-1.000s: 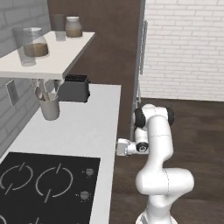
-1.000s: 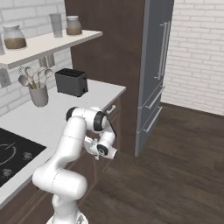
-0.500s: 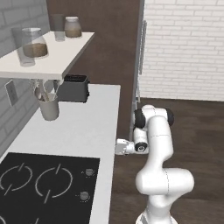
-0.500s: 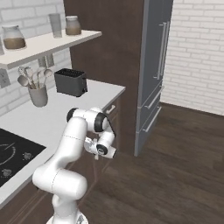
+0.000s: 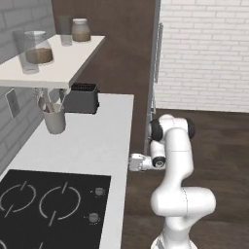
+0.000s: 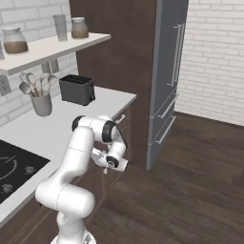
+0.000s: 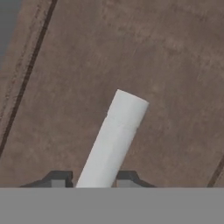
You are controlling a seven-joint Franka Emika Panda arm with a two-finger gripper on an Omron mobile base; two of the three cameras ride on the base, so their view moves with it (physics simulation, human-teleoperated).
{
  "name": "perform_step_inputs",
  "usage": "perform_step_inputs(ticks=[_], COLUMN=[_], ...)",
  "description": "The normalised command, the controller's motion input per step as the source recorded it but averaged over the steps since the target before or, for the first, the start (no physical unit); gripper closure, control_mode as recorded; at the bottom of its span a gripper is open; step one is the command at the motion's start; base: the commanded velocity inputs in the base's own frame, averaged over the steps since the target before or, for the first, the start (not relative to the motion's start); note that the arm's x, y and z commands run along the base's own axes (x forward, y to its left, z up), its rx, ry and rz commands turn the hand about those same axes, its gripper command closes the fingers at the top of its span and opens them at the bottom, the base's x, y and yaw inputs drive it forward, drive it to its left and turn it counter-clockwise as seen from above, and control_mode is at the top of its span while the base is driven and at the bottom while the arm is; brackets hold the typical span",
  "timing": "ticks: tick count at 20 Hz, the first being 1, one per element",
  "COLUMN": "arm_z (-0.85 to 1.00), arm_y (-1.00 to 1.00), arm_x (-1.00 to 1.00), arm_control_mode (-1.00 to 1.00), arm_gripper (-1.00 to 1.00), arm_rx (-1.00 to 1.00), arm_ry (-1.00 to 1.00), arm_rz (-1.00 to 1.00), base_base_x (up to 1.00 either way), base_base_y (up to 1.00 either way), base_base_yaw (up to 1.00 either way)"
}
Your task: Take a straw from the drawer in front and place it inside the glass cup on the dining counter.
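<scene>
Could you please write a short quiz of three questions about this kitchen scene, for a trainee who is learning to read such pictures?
1. True or false: the short pale bar handle of the dark brown wooden drawer lies between the two dark finger tips of the gripper.
2. What stands on the white worktop beside the black toaster? A: a white mug of utensils. B: a red kettle. C: a blue bowl.
3. Fill in: the clear glass jars on the white wall shelf hold a ____ filling.

Key: 1 true; 2 A; 3 brown.
</scene>
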Motion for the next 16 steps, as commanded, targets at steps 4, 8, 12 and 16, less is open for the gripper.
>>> perform_step_inputs(ticks=[4,8,12,16], arm_z=[0.00,0.00,0.00,0.00], arm_y=[-0.78,-0.97,-1.00,-1.00], arm_x=[-0.31,-0.40,-0.50,-0.51], arm_control_mode=[-1.00,-1.00,-1.00,-1.00], arm_gripper=[1.00,1.00,1.00,1.00], arm_rx=[0.00,0.00,0.00,0.00], arm_ry=[0.00,0.00,0.00,0.03], arm_rz=[-0.03,-0.05,-0.07,-0.09], base_base_x=[0.00,0.00,0.00,0.00], base_base_y=[0.00,0.00,0.00,0.00], base_base_yaw=[0.00,0.00,0.00,0.00])
